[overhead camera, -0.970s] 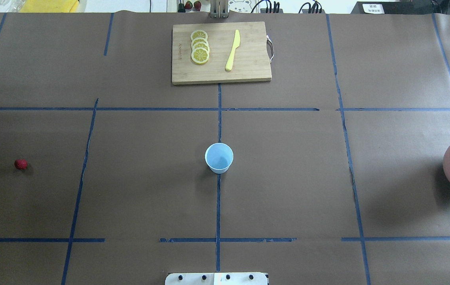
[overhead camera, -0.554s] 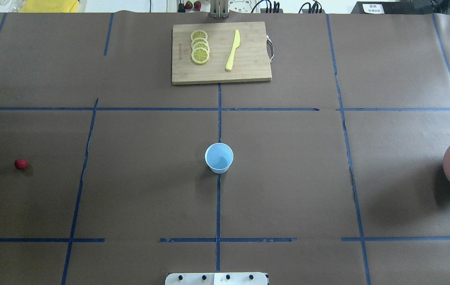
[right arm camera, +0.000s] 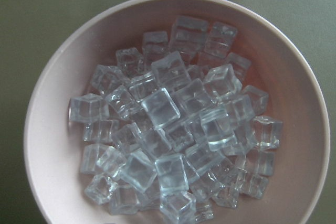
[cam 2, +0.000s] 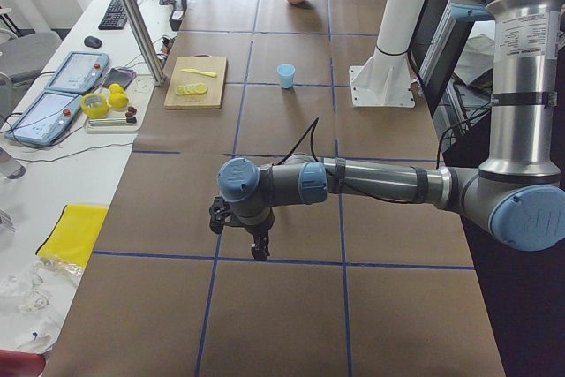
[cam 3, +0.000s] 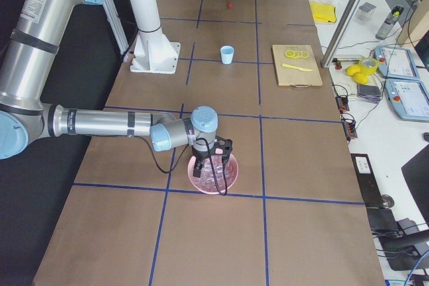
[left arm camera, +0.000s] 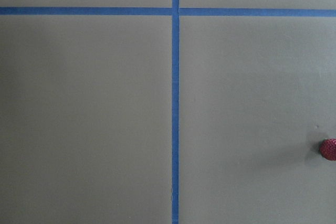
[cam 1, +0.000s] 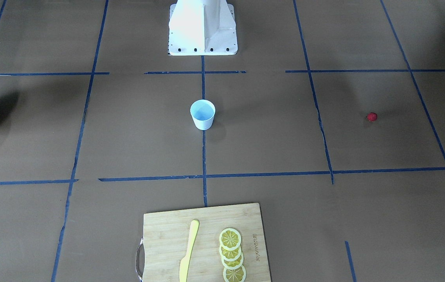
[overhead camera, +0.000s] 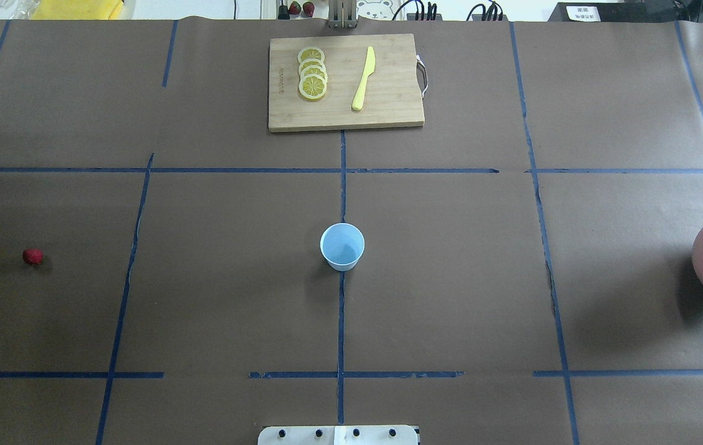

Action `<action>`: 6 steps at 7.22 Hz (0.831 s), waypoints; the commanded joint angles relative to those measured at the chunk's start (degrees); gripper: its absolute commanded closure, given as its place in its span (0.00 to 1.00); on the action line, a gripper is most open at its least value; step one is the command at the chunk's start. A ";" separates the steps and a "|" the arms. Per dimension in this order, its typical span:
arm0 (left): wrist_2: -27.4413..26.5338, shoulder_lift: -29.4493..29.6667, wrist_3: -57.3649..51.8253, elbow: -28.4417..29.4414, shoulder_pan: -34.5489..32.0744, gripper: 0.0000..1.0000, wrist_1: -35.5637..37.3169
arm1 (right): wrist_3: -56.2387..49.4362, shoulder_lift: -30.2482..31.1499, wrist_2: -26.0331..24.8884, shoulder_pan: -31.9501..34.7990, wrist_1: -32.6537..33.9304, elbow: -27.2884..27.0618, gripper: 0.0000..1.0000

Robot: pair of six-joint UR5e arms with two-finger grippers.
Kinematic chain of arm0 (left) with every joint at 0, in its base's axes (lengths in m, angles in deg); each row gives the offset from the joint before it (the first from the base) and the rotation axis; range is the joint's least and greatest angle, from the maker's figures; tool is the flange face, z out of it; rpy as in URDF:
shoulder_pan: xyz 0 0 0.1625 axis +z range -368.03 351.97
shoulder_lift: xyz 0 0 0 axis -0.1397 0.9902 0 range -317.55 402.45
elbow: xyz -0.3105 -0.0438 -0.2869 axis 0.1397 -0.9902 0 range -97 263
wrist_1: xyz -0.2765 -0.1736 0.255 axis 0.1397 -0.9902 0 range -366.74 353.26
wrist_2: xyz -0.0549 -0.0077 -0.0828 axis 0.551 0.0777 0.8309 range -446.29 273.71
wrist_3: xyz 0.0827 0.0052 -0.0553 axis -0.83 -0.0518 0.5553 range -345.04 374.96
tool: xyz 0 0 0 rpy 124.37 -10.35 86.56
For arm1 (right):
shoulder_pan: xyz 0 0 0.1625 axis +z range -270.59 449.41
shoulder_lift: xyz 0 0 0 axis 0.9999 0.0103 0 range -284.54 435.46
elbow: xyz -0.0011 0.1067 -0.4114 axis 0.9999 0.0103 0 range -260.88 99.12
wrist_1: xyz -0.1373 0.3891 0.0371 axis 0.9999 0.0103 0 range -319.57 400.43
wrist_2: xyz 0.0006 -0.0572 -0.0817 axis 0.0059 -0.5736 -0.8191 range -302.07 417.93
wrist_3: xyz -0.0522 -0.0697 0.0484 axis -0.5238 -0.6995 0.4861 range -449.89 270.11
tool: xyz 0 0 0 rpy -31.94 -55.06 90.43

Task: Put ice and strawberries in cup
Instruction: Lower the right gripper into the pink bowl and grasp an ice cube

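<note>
Left gripper (cam 2: 258, 252) hangs over bare brown paper near a blue tape cross, fingers pointing down. Only the side view shows it, and the fingers are wide apart. Its wrist camera catches 1 strawberry (left arm camera: 329, 149) at the right edge, lying on the table (overhead camera: 215, 278) well apart from the cup (overhead camera: 342, 246). Right gripper (cam 3: 214, 169) hangs over the pink bowl (cam 3: 228, 184), and its fingers are wide apart too. Ice (right arm camera: 168, 124) lies heaped in the bowl as clear cubes. The cup stands upright at the table's middle on a tape line, its pale blue inside showing. Beyond it a board (overhead camera: 388, 111) carries 4 overlapping lemon slices (overhead camera: 313, 73) and a yellow knife (overhead camera: 363, 78).
</note>
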 commanded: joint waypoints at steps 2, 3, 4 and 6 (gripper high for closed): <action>0.34 -0.79 0.00 -0.23 0.00 0.00 -0.67 | 5.70 -1.76 -0.71 -3.92 -0.44 1.26 0.06; 0.52 -0.79 0.00 -0.15 0.00 0.00 -1.20 | 5.71 -2.55 -0.89 -4.19 -0.53 2.22 0.08; 0.52 -0.79 0.00 -0.15 0.00 0.00 -1.29 | 5.62 -2.90 -0.81 -4.20 -0.61 3.19 0.12; 0.52 -0.79 0.00 -0.23 0.00 0.00 -1.29 | 5.53 -2.99 -0.89 -4.20 -0.70 3.72 0.22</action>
